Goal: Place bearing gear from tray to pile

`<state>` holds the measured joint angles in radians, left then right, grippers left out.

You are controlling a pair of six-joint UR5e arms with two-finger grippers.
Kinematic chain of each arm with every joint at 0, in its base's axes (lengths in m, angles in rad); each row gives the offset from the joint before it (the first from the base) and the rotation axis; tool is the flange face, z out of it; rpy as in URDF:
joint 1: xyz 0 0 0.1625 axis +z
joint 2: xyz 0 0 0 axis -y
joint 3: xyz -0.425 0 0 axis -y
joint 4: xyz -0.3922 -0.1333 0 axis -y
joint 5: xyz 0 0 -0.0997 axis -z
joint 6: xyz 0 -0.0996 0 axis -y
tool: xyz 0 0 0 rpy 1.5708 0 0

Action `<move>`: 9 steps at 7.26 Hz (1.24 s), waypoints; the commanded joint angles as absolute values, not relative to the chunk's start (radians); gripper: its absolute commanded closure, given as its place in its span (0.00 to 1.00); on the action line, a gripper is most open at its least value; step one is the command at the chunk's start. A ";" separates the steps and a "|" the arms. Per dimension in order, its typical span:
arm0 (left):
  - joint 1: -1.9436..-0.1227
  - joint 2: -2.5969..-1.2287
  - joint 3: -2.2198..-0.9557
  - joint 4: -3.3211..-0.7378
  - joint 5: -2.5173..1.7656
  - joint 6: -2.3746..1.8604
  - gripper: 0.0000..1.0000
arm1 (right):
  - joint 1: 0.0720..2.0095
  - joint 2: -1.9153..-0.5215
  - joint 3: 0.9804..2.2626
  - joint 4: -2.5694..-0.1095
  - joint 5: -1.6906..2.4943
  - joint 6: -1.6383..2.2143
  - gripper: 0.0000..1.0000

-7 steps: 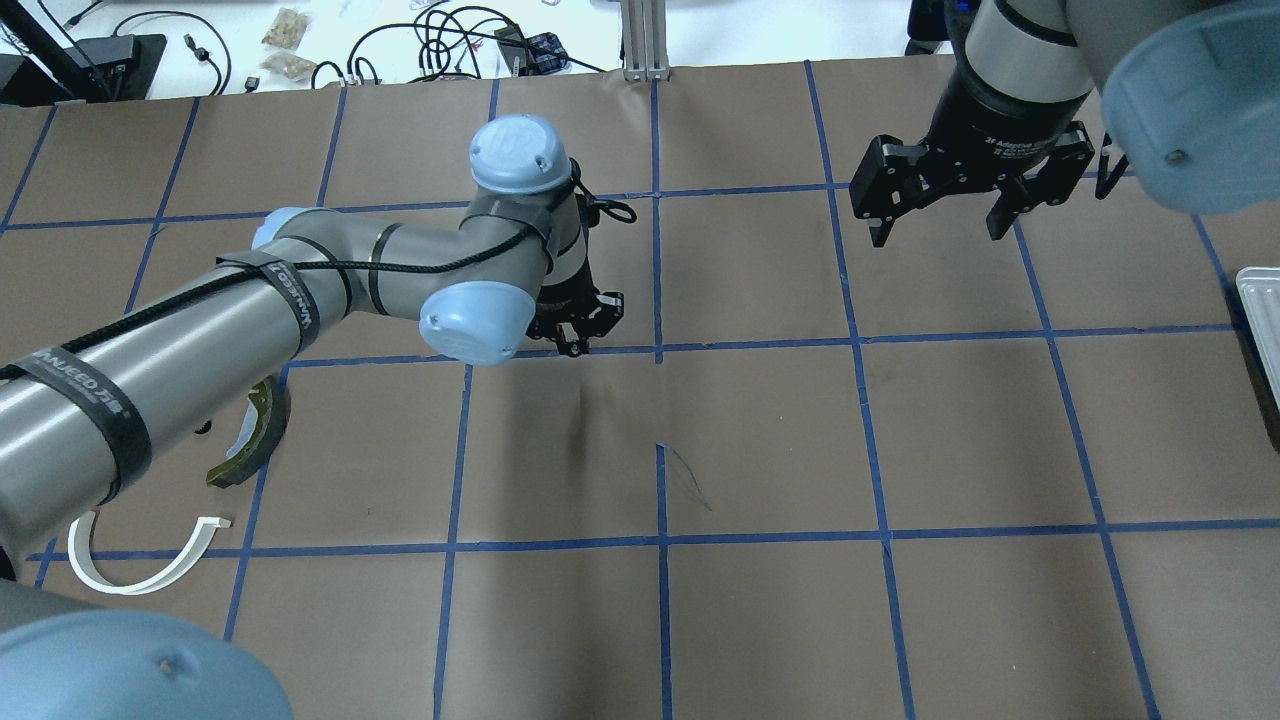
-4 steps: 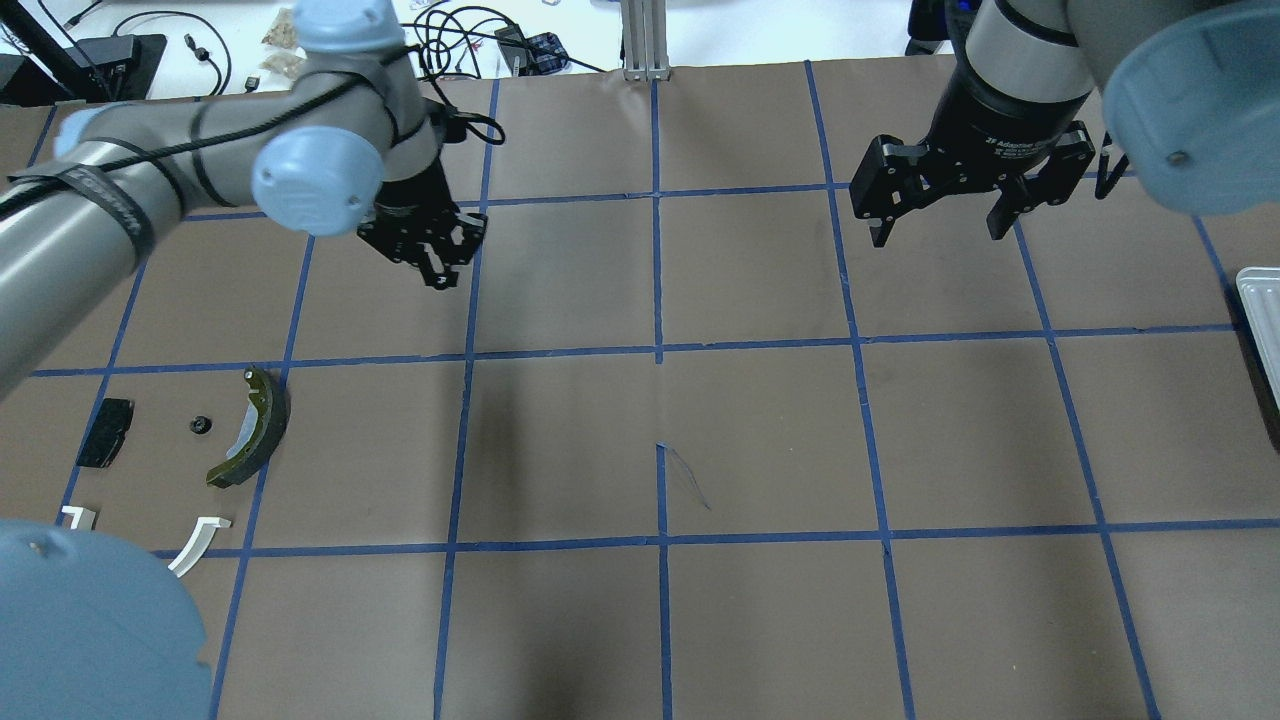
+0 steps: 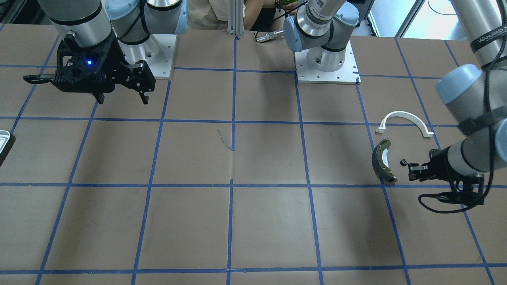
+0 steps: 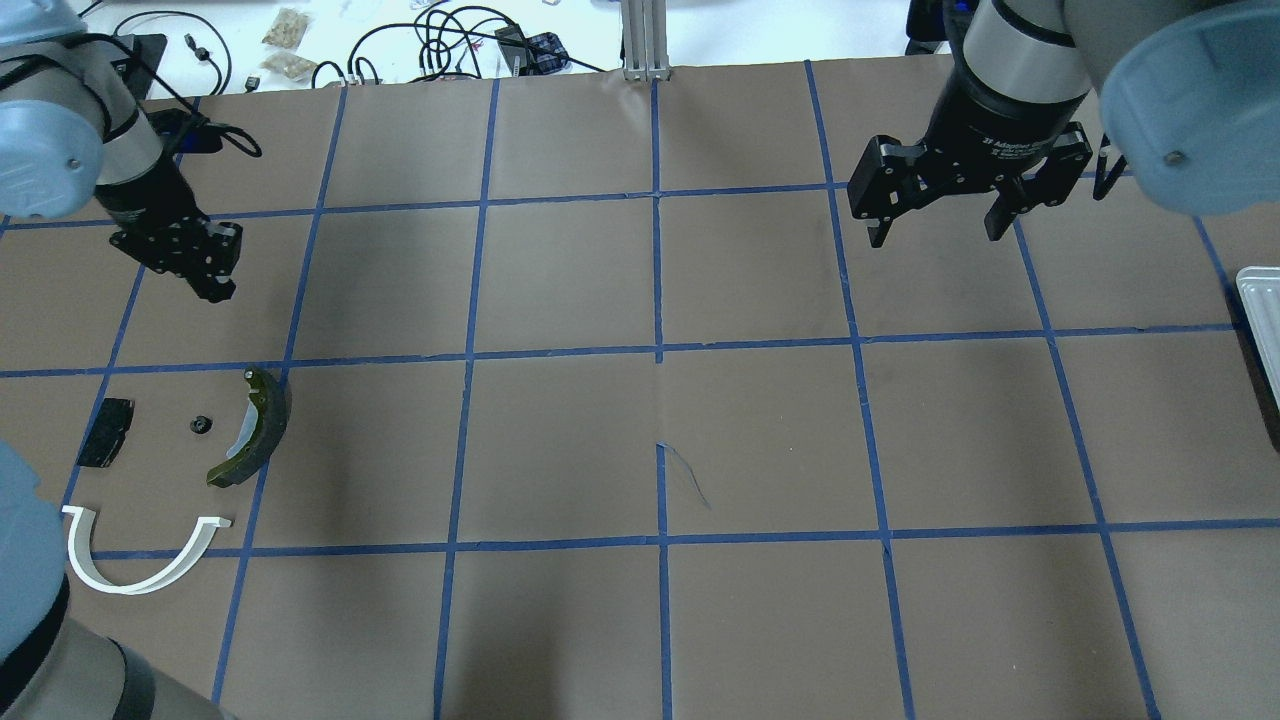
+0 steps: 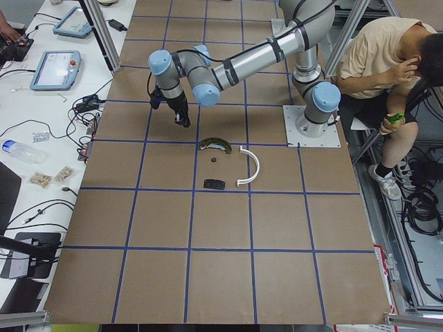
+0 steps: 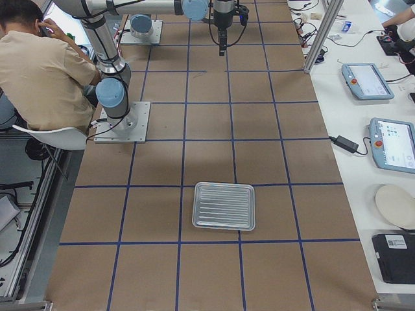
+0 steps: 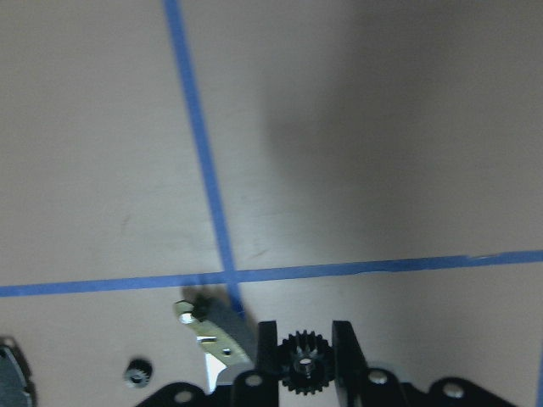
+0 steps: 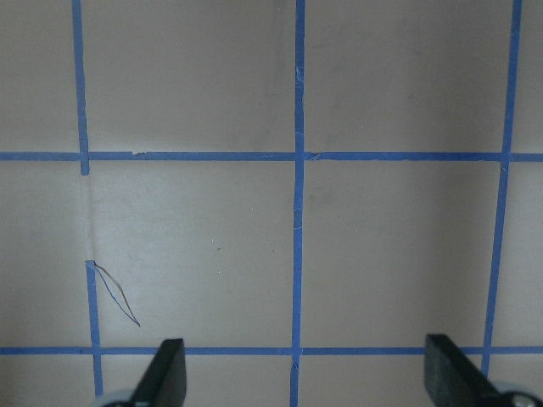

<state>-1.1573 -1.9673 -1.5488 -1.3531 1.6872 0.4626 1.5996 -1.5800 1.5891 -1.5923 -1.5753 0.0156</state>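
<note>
A small black toothed bearing gear (image 7: 304, 370) sits clamped between the fingers of my left gripper (image 4: 216, 288), which hangs above the table just beyond the pile. The pile holds an olive-green brake shoe (image 4: 253, 430), a white arch strip (image 4: 140, 570), a black pad (image 4: 105, 432) and another small black gear (image 4: 200, 424). The silvery tray (image 6: 224, 206) lies at the far right end and shows only as a sliver (image 4: 1258, 300) in the overhead view. My right gripper (image 4: 938, 232) hovers open with nothing between its fingers.
Brown paper with a blue tape grid covers the table (image 4: 660, 440). Cables and small bags (image 4: 290, 45) lie past the far edge. A seated person (image 5: 381, 62) is beside the robot bases. Tablets (image 6: 389, 139) rest on the side bench.
My left arm has swung from the table's middle to the far left, carrying its gripper over beside the pile. The right arm has stayed put.
</note>
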 commanded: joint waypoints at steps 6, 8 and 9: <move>-0.951 -1.968 -1.867 -0.983 1.678 0.716 1.00 | 1.600 -1.580 1.592 -1.591 -1.582 0.021 0.00; -0.951 -1.960 -1.911 -0.985 1.674 0.716 1.00 | 1.600 -1.583 1.597 -1.592 -1.591 0.014 0.00; -0.950 -1.960 -1.914 -0.985 1.675 0.716 1.00 | 1.603 -1.585 1.598 -1.591 -1.583 0.026 0.00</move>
